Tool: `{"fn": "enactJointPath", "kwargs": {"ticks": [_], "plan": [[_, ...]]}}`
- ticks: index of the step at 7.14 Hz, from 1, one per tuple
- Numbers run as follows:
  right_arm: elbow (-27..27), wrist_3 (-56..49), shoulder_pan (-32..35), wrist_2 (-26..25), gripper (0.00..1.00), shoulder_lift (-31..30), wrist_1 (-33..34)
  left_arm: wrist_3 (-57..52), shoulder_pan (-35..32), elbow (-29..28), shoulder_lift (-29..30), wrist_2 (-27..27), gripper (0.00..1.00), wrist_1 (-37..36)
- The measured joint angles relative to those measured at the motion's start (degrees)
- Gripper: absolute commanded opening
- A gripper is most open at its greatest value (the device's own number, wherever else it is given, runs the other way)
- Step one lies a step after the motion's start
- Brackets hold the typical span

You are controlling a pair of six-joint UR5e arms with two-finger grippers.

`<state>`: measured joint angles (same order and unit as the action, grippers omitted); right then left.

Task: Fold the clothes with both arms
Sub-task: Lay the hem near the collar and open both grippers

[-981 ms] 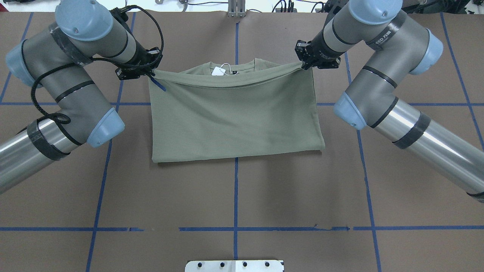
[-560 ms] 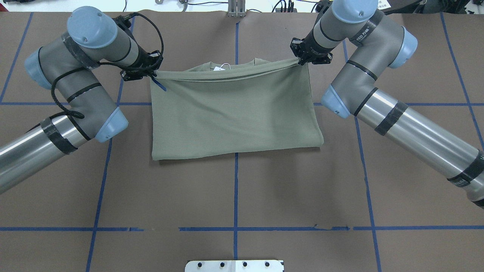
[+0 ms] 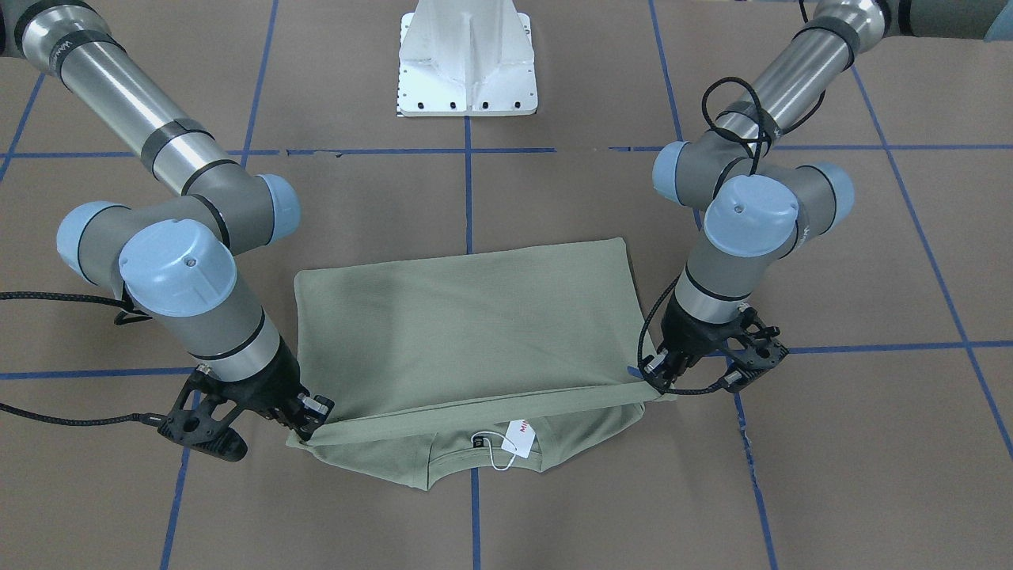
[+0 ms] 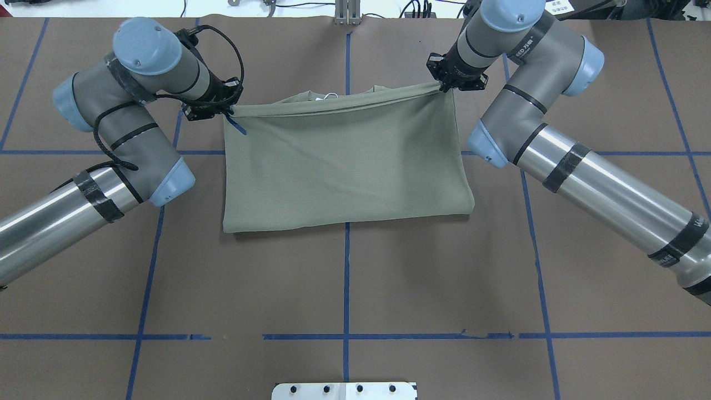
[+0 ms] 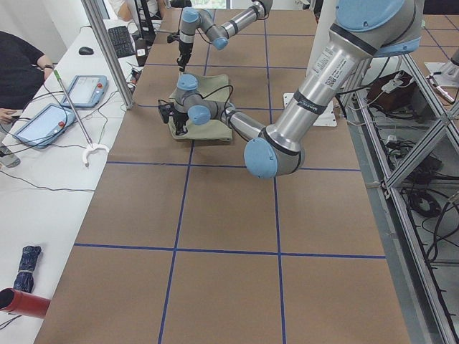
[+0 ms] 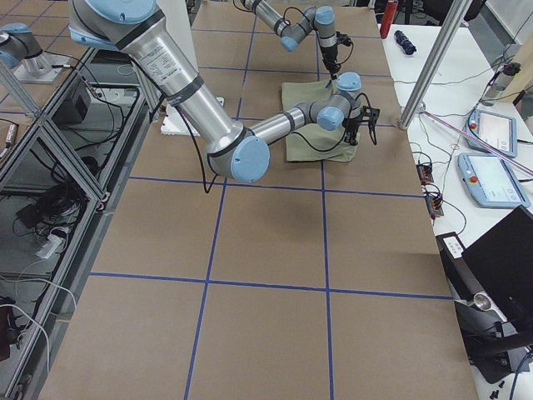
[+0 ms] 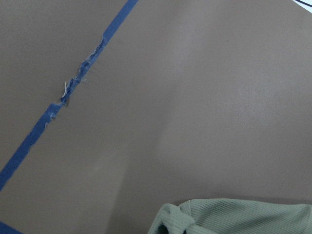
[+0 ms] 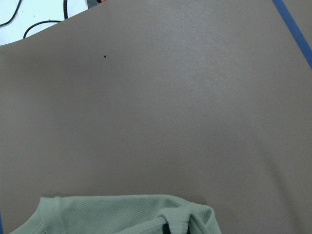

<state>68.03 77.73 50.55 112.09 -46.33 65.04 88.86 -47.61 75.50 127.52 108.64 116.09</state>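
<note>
Between left hand and right hand, both clamped on its corners, shirt lies on table, held edge carried further over collar, nearly hiding tag, so fold is likely near release.

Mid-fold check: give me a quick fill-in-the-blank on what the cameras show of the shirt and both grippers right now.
1. The left gripper and the right gripper each pinch one corner of the ____ shirt.
2. The white hang tag lies at the shirt's ____.
3. The table is marked into squares with ____ tape.
Missing words: green; collar; blue.
</note>
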Motion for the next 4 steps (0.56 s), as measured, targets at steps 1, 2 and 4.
{"fn": "enactJointPath", "kwargs": {"ticks": [1, 2, 4], "plan": [[-0.25, -0.04, 0.1, -0.27, 0.0, -0.2, 0.0, 0.44, 0.09, -0.12, 0.38, -0.01, 0.0, 0.21], [-0.42, -0.07, 0.21, -0.4, 0.0, -0.39, 0.01, 0.79, 0.15, -0.22, 0.78, -0.01, 0.0, 0.28], [-0.78, -0.08, 0.37, -0.46, 0.0, -0.43, 0.06, 1.02, 0.28, -0.87, 1.29, -0.12, 0.0, 0.3]]}}
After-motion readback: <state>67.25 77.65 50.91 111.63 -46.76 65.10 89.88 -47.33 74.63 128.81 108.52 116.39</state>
